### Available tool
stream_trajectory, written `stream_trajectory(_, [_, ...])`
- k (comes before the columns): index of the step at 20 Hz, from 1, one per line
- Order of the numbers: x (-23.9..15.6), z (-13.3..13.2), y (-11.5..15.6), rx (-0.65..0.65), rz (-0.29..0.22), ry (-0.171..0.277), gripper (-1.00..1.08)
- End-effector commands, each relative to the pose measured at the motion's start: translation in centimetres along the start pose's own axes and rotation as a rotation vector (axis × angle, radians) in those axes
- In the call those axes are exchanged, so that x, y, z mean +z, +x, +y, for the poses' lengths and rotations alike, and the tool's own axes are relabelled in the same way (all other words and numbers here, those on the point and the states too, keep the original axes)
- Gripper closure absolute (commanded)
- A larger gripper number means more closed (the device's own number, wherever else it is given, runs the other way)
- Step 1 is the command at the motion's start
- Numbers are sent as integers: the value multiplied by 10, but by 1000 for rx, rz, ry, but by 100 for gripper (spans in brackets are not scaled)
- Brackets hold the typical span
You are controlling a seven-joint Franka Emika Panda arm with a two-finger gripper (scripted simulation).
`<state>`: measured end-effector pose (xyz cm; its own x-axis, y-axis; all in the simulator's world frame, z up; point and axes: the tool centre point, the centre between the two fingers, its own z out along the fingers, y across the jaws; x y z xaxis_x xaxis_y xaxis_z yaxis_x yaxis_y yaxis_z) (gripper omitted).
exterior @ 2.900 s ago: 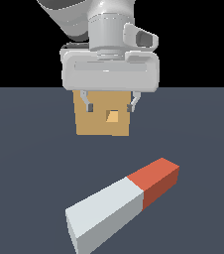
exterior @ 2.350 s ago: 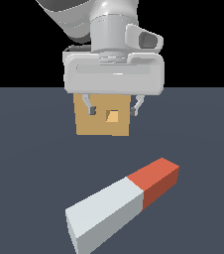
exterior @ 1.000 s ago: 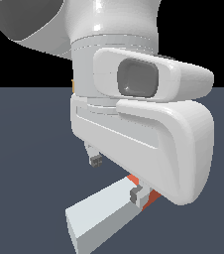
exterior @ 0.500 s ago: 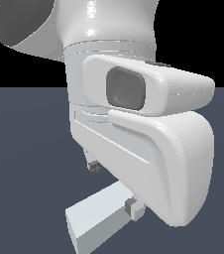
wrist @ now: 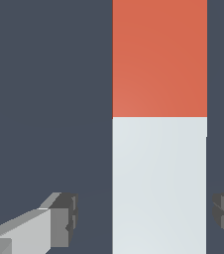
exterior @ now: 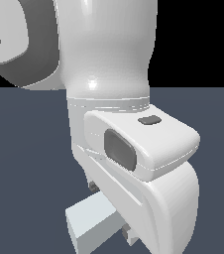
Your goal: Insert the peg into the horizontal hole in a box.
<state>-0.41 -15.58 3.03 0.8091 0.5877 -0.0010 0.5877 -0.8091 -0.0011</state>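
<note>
— End effector (wrist: 143, 218) first: how does it stand?

— Spread wide. In the wrist view one dark grey fingertip (wrist: 64, 218) sits on one side of the peg (wrist: 158, 149) and the other fingertip on the far side, each with a clear strip of dark surface between it and the bar. Nothing is grasped.

— And the peg itself?

— It lies flat on the slate-blue desk (wrist: 44, 99), between the two fingers but touching neither. Its long axis runs straight away from the wrist camera, across the line joining the fingers. The red-orange end points away from the fingers; the pale grey-white part lies level with them.

— Shape and finish?

— A square-section bar with sharp edges and flat, matte faces, no markings. The colour change is a clean straight line across the bar. The fingertips are blocky, with darker pads on a lighter grey body.

— What does the exterior view add?

— Mostly the arm (exterior: 109, 74). Its glossy white shell fills the middle of the picture, with a dark grey oval inset on the hand housing and a grey joint ring at the top of the exterior view's left. The hand is low over the desk, pointing down. Only the pale end of the peg (exterior: 91, 223) pokes out beneath it, towards the exterior view's left; the red end is hidden behind the hand.

— The box and its hole?

— Not visible in either view.
</note>
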Motion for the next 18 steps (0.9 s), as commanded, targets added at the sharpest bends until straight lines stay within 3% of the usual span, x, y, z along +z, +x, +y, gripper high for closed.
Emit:
stream_trajectory(1, [8, 0, 0, 1, 1, -1, -92])
stream_trajectory(4, [10, 1, 1, 1, 1, -1, -92])
stream_trajectory(5, [10, 1, 1, 1, 1, -1, 108])
stream_trajectory(18, [9, 0, 3, -12, 1, -1, 108])
